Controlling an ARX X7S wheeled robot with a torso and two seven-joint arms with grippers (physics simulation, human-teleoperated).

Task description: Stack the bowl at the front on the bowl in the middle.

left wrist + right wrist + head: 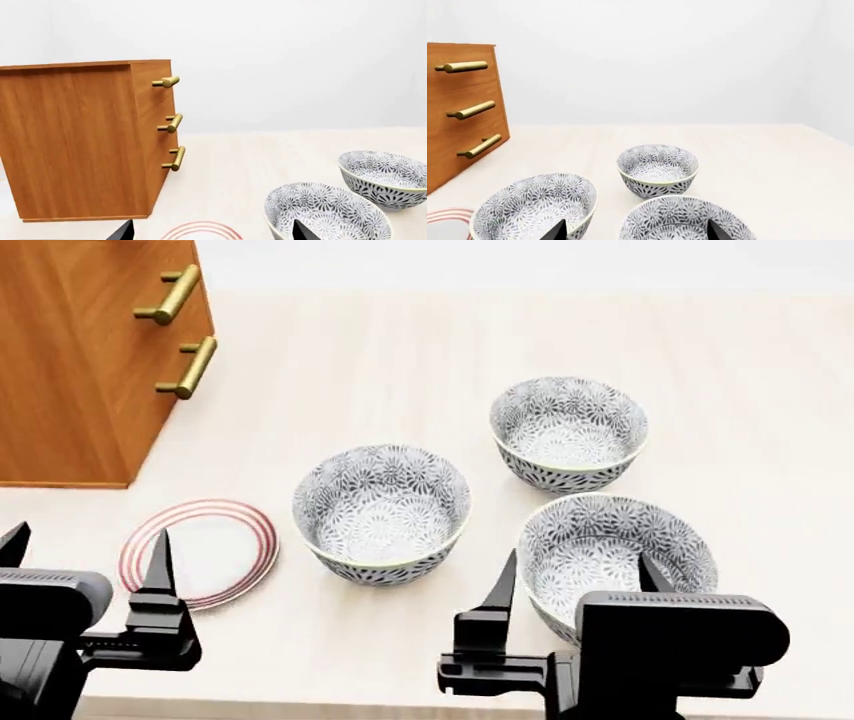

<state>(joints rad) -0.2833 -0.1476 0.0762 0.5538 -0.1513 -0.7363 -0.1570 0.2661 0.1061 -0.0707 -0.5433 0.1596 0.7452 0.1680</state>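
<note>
The head view looks steeply down from above and behind both arms onto the surface (747, 390). Each wrist view sits low near the surface, facing level toward the far wall. All three share the wooden cabinet (67, 370), the red-ringed plate (200, 550) and the patterned bowls, which lie close beneath the right wrist view.

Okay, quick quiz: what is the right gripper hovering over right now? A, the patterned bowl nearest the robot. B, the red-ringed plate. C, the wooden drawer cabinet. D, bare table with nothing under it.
A: in the head view the right gripper stands open with one finger over the bowl at the front; the plate lies under the left gripper instead.
</note>
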